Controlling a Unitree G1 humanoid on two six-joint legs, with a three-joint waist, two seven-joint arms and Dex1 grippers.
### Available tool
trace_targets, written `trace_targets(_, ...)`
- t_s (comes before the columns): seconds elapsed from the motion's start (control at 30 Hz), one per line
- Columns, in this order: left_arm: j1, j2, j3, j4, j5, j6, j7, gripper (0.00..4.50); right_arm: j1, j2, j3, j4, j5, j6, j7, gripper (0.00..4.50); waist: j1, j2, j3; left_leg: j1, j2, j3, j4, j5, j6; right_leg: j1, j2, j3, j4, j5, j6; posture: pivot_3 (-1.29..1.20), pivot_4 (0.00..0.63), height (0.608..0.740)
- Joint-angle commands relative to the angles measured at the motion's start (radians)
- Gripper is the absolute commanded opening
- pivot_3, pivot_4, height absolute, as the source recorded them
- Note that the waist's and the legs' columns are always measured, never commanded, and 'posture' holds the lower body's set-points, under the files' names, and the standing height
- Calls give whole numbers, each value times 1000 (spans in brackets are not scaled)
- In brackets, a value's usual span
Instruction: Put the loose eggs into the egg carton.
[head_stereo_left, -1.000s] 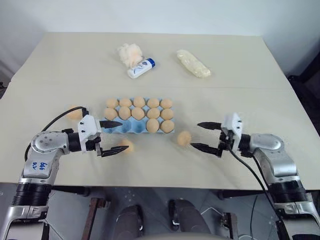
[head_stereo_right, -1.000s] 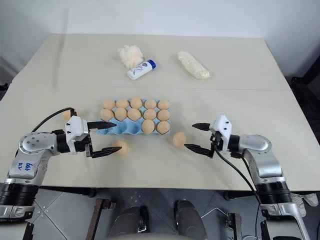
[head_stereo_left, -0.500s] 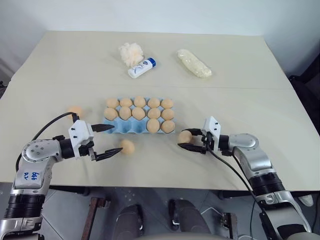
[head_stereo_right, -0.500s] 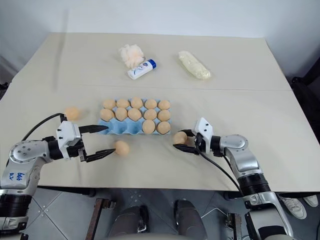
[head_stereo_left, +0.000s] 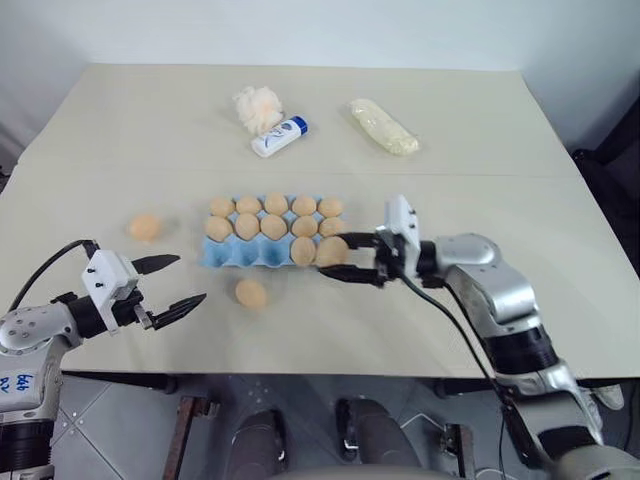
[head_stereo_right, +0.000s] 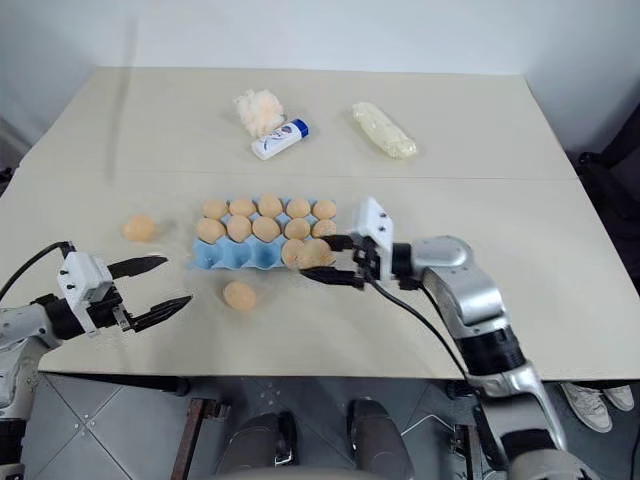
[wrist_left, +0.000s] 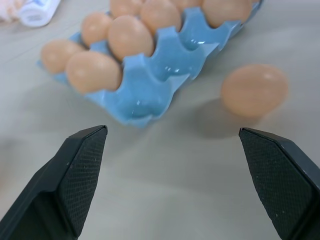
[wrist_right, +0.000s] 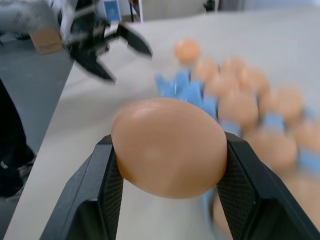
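Right gripper: your right gripper (head_stereo_left: 340, 264) is closed on one egg (head_stereo_left: 331, 251), held at the carton's (head_stereo_left: 232, 255) right front corner, just over or beside the filled cups there.
Left gripper: your left gripper (head_stereo_left: 170, 283) is open and holds nothing, off to the left of the carton.
Carton: it sits mid-table (head_stereo_left: 480, 140). The two back rows look full; the front row has eggs at its right end and bare blue cups toward the left.
Loose eggs: one egg (head_stereo_left: 251, 293) lies on the table just in front of the carton; another (head_stereo_left: 145, 227) lies well to the carton's left.
Risk, wrong cup: the held egg is over the filled end. Release there and it would likely land on another egg and roll off. Carry it on to an empty cup first.
Risk, knocking: the fingers (head_stereo_left: 352, 278) travel low along the front row and could nudge seated eggs or shove the carton.
Risk, grip: the egg is smooth and pinched at two points, so a fast move could let it slip.
Risk, left arm: a careless approach could roll the nearer egg away.
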Motion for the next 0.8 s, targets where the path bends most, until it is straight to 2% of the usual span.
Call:
trace_targets(0.03, 21, 10, 36, -18, -11, 1, 15, 4500, -87, 82, 49, 95, -67, -29, -76, 2231, 0, 0, 0, 0, 0, 0, 0, 0, 0, 0, 0, -1, 0, 0, 0, 0, 150, 740)
trace_targets(0.3, 47, 0, 28, -53, -12, 6, 35, 4500, -164, 180, 99, 310, -173, -147, -113, 2231, 3, 0, 0, -4, -1, -3, -4, -1, 0, -1, -4, -7, -4, 0, -1, 0, 150, 740)
trace_targets(0.47, 55, -1, 25, -64, -16, 8, 40, 4500, -166, 205, 75, 336, -183, -168, -137, 3808, -4, 0, 0, -4, -1, -2, -6, -1, -1, -2, -4, -9, -4, 0, -1, 0, 150, 740)
trace_targets(0.53, 57, -2, 22, -68, -18, 10, 38, 4500, -150, 187, 55, 290, -163, -160, -132, 4462, -9, 0, 0, -4, -1, -2, -5, -1, -1, -2, -3, -9, -4, 0, -1, 0, 150, 740)
trace_targets(0.8, 51, 10, 12, -65, -22, 24, 20, 4500, 41, -14, -58, 77, -69, -270, 17, 4462, -5, 0, 0, -3, -1, -4, -6, -1, -1, 0, -4, -10, -5, 0, -1, 0, 150, 740)
